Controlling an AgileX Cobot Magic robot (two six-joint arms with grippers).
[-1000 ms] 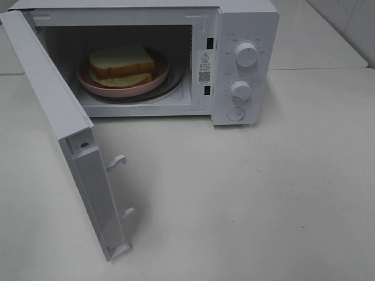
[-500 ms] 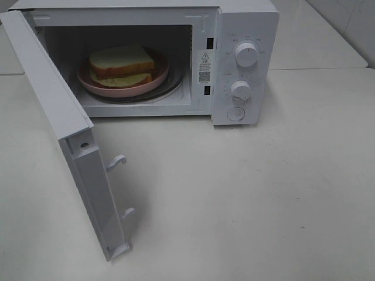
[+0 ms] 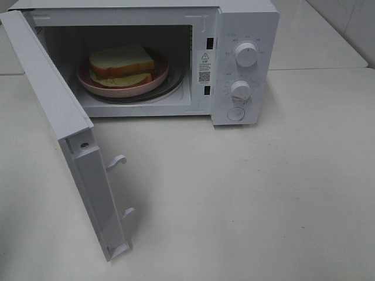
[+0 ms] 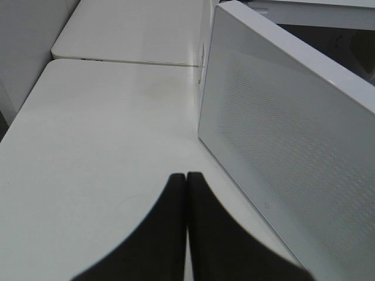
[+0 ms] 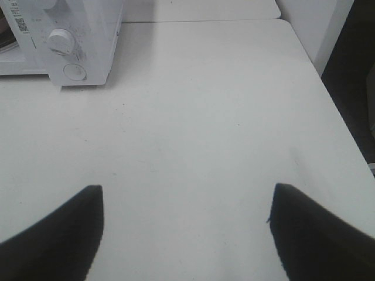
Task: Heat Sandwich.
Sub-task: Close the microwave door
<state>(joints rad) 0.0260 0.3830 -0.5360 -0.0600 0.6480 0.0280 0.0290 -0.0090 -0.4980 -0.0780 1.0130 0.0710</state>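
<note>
The sandwich [image 3: 122, 63], pale bread with yellowish filling, lies on a round pink plate [image 3: 105, 88] inside the white microwave [image 3: 246, 23]. The microwave door [image 3: 58, 117] stands wide open, swung out to the left. Neither arm shows in the exterior high view. In the left wrist view my left gripper [image 4: 186, 175] is shut, its two dark fingers pressed together with nothing between them, above the table beside the outer face of the door [image 4: 293, 152]. My right gripper [image 5: 186, 190] is open and empty over bare table, with the microwave's dials [image 5: 61, 41] well ahead of it.
The microwave has two white knobs [image 3: 246, 54] and a round button [image 3: 236, 114] on its right panel. Two door latch hooks [image 3: 117, 161] stick out from the door's inner edge. A second table [image 4: 129, 29] abuts behind. The table edge [image 5: 328, 99] drops off on the right.
Nothing has moved in the exterior high view.
</note>
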